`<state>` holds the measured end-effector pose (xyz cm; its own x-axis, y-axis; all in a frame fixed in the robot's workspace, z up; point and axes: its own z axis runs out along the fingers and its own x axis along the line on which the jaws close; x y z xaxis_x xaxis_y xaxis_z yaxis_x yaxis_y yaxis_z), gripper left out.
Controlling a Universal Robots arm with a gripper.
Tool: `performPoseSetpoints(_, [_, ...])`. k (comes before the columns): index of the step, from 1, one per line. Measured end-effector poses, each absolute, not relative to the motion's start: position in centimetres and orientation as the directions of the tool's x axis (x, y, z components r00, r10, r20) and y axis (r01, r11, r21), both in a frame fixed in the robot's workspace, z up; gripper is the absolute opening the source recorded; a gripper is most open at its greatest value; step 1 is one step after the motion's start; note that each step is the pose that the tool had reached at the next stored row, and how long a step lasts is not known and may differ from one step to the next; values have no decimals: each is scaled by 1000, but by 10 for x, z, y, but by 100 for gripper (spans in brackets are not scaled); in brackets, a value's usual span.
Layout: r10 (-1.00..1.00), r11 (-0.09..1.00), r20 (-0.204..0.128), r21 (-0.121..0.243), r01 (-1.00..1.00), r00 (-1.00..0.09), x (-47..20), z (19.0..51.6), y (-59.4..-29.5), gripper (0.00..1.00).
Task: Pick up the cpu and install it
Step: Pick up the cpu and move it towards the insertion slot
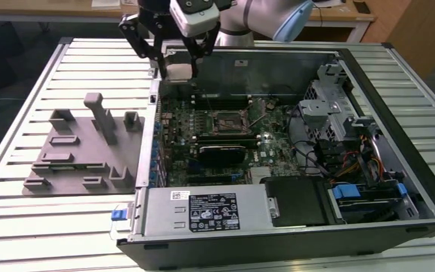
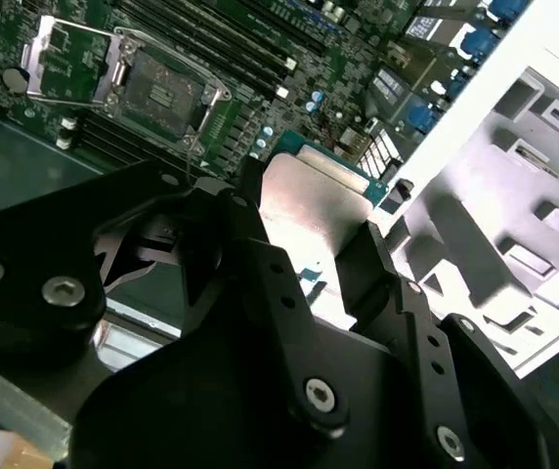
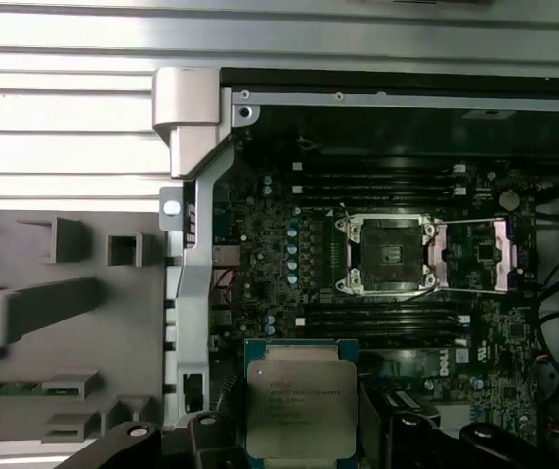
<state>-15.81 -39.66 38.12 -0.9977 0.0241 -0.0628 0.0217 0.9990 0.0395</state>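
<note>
Slatted aluminium table (image 1: 43, 226), open black computer case (image 1: 293, 252) lying on it. My black two-finger gripper (image 1: 177, 68) grips the small silvery square cpu (image 3: 300, 408) by its edges, underside free, raised above the motherboard, well short of the open socket frame (image 3: 389, 254).

Light falls bright from overhead. In the first wrist view the slatted surface (image 3: 64, 107) glares almost white, the case (image 3: 407, 98) dark under its rim; in the second wrist view the chip (image 2: 309, 210) gleams.

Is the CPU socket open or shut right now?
Open and empty: the socket has its load plate swung aside, nothing seated; the cpu is in the gripper.
</note>
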Motion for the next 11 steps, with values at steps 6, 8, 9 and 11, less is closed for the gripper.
performPoseSetpoints(6, [24, 999, -62, 39, 22, -998, -146, 377, -397, 55])
performPoseSetpoints(8, [24, 999, -61, 39, 22, -998, -142, 375, -397, 55])
performPoseSetpoints(9, [24, 999, -61, 39, 22, -998, -140, 375, -397, 55])
performPoseSetpoints(11, [24, 999, -61, 39, 22, -998, -136, 373, -397, 55])
